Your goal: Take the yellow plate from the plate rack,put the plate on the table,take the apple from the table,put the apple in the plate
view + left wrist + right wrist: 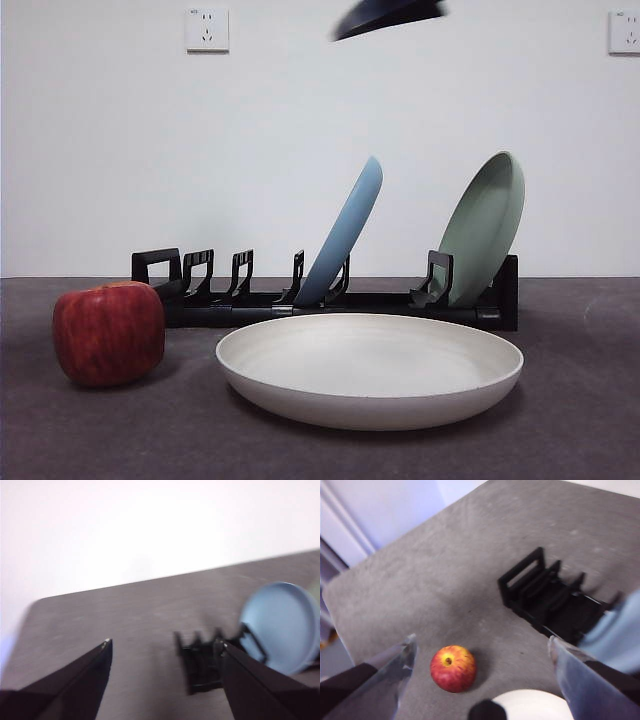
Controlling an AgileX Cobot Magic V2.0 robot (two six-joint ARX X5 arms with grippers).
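Note:
The yellow plate (pixel 370 365) lies flat on the table (pixel 580 430), in front of the plate rack (pixel 240 305). To its left stands the red apple (pixel 108 333), upright and untouched. My right gripper (pixel 481 641) hangs open high above the table, with the apple (pixel 453 668) and the yellow plate's rim (pixel 532 705) below it. In a blurred picture, my left gripper (pixel 164 644) is open and holds nothing, above the plate rack's (pixel 200 662) end. One black arm tip (pixel 388 15) shows at the top of the front view; which arm it is cannot be told.
A light blue plate (pixel 345 235) and a pale green plate (pixel 485 225) lean in the rack's slots behind the yellow plate. The rack's left slots hold nothing. A white wall with two sockets stands behind the table.

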